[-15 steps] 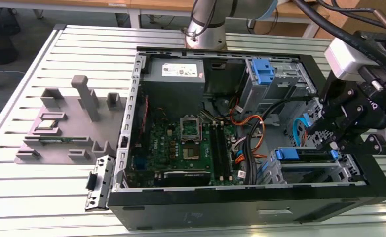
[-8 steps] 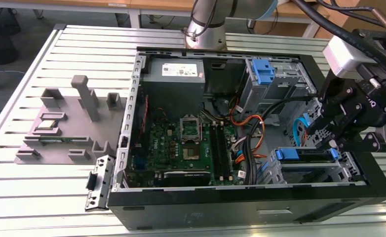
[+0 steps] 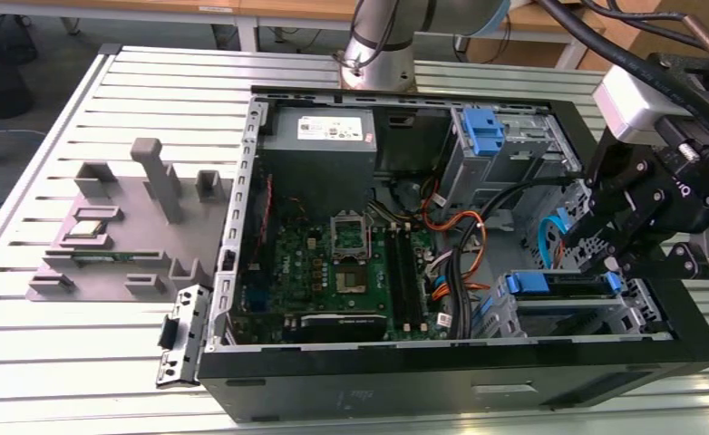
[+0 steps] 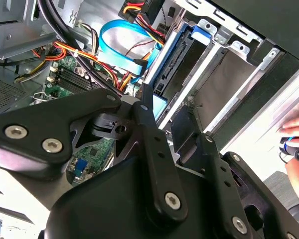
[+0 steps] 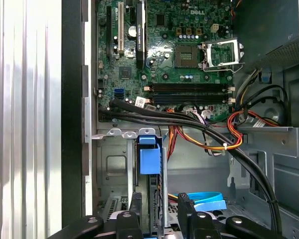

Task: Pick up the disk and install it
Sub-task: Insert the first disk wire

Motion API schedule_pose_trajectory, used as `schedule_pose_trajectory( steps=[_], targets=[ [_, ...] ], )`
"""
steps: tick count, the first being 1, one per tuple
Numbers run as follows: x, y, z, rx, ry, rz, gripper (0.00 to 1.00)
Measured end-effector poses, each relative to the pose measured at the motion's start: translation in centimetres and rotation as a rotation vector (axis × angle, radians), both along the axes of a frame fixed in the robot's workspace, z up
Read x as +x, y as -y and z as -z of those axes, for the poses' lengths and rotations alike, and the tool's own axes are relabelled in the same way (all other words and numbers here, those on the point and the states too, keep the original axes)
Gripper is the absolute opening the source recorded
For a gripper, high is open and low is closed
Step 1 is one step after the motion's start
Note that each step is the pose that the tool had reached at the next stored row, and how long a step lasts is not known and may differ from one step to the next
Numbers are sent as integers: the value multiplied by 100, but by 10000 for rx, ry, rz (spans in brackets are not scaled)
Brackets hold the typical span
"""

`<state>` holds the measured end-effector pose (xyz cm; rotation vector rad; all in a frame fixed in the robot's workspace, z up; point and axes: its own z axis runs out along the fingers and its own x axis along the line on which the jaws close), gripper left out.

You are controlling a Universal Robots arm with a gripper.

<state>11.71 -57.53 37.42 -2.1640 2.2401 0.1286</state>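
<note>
The disk (image 3: 560,284) stands on edge in the drive cage (image 3: 645,313) at the front corner of the open computer case, on the exterior view's right. Blue rails mark both of its ends. My gripper (image 3: 605,272) hangs right over the disk's end farthest from the motherboard. In the first wrist view the gripper (image 5: 159,201) is open and straddles the disk (image 5: 150,160), with a gap between one finger (image 5: 184,206) and the disk. The second wrist view shows the gripper (image 4: 169,99) at the disk's dark side (image 4: 174,64).
The case holds a green motherboard (image 3: 330,272), a grey power supply (image 3: 321,129) and bundles of cables (image 5: 214,134) beside the cage. A blue ribbon cable (image 4: 117,45) lies close by. A grey parts fixture (image 3: 125,227) sits on the slatted table. A person's hand (image 4: 294,137) shows outside the case.
</note>
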Motion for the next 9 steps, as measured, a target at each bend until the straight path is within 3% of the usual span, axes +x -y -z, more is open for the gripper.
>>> schedule_pose_trajectory(
  steps=[4,9],
  targets=[
    [0,-14,-1,13,0,0,42],
    [3,-98,2,48,0,1,42]
  ],
)
